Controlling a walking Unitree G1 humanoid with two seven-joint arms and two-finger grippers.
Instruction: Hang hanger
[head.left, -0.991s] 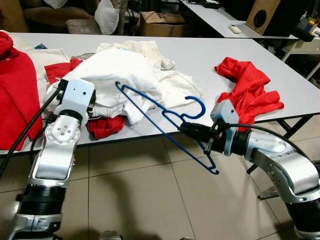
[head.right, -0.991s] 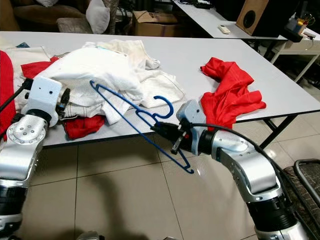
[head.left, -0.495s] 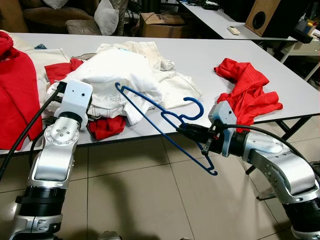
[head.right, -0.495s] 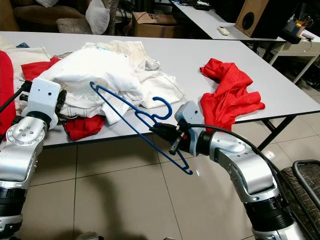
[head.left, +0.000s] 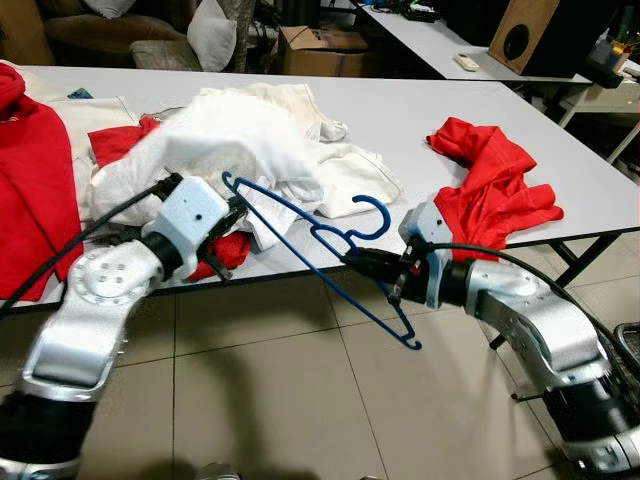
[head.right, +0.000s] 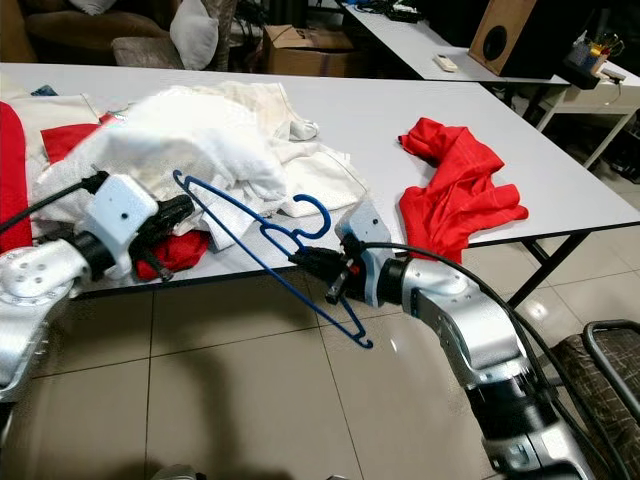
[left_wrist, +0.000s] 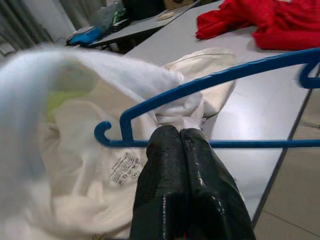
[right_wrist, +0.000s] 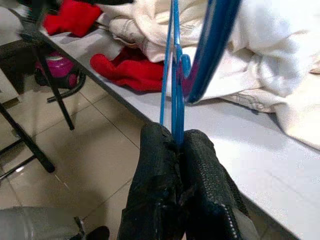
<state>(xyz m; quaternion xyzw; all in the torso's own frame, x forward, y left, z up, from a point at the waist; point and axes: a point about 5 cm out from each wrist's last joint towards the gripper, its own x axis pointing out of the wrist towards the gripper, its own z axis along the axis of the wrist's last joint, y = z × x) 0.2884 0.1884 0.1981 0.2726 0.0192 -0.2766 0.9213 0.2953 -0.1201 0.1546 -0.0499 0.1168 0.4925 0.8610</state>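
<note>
Blue hanger (head.left: 310, 236) clamped in right gripper (head.left: 352, 259); left gripper (left_wrist: 179, 134) seemingly shut and empty beside white garment (head.left: 235, 140).

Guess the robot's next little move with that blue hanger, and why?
Probably draw the white cloth over the thin blue plastic hanger's near end: the left gripper is shut and empty beside that end, and the right gripper holds the hanger below its hook.

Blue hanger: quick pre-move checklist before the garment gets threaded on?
1. Right hand shut on blue hanger near its hook: ok.
2. Left hand pinching white garment: no, fingertips shut with no fabric between them.
3. Hanger end inside a garment opening: cannot tell; the end sits beside the cloth.
4. Hanger free of the table: ok, held out past the front edge.
5. Red garment out of the way: ok, lying apart.
</note>
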